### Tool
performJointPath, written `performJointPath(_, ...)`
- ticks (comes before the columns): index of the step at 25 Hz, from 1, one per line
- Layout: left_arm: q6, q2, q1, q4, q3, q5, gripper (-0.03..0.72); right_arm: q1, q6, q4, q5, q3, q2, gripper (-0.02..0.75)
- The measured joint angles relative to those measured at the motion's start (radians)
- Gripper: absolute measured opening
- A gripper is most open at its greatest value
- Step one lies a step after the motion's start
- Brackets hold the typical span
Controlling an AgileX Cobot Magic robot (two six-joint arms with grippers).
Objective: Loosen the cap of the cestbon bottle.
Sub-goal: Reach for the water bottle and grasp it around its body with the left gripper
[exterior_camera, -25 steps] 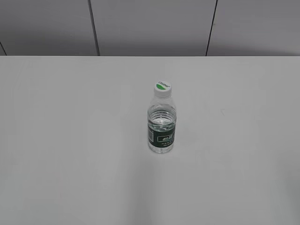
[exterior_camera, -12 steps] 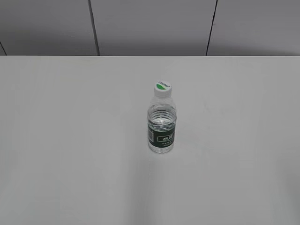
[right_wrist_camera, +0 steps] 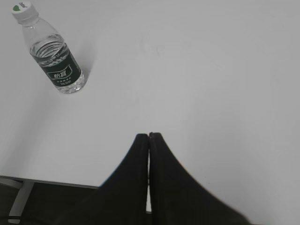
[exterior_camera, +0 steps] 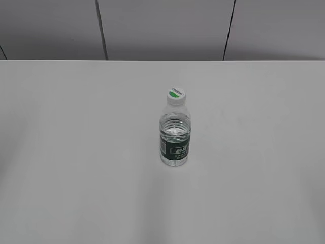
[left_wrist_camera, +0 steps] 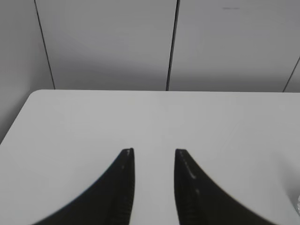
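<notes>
The cestbon bottle (exterior_camera: 175,137), clear ribbed plastic with a dark green label band, stands upright near the middle of the white table. Its white cap (exterior_camera: 175,95) with a green half-disc mark sits on the neck. The bottle also shows in the right wrist view (right_wrist_camera: 55,58) at the upper left, with its cap (right_wrist_camera: 22,10) at the frame's corner. My right gripper (right_wrist_camera: 149,134) is shut and empty, well to the right of the bottle near the table's front edge. My left gripper (left_wrist_camera: 153,151) is open and empty over bare table. Neither gripper shows in the exterior view.
The white table (exterior_camera: 76,152) runs back to a grey panelled wall (exterior_camera: 162,28). The left wrist view shows the table's far left corner (left_wrist_camera: 35,93). The right wrist view shows the table's front edge (right_wrist_camera: 56,183) with dark floor below.
</notes>
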Motion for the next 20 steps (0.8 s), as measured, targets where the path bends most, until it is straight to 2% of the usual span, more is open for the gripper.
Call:
performJointPath(3, 0.104, 0.166, 0.000, -0.078, 0.000, -0.157, 0.241, 0.000, 0.000, 0.000, 0.000, 0.000, 0.000, 0.003)
performJointPath(7, 0.122, 0.286, -0.001, -0.089, 0.000, -0.260, 0.241, 0.000, 0.000, 0.000, 0.000, 0.000, 0.000, 0.003)
performJointPath(10, 0.124, 0.426, -0.034, -0.092, 0.000, -0.397, 0.241, 0.000, 0.000, 0.000, 0.000, 0.000, 0.000, 0.003)
performJointPath(14, 0.125, 0.573, -0.153, -0.080, 0.000, -0.500, 0.239, 0.000, 0.000, 0.001, -0.001, 0.000, 0.000, 0.003)
performJointPath(20, 0.126, 0.780, -0.394, 0.041, 0.000, -0.623, 0.238, 0.000, 0.000, 0.001, -0.001, 0.000, 0.000, 0.003)
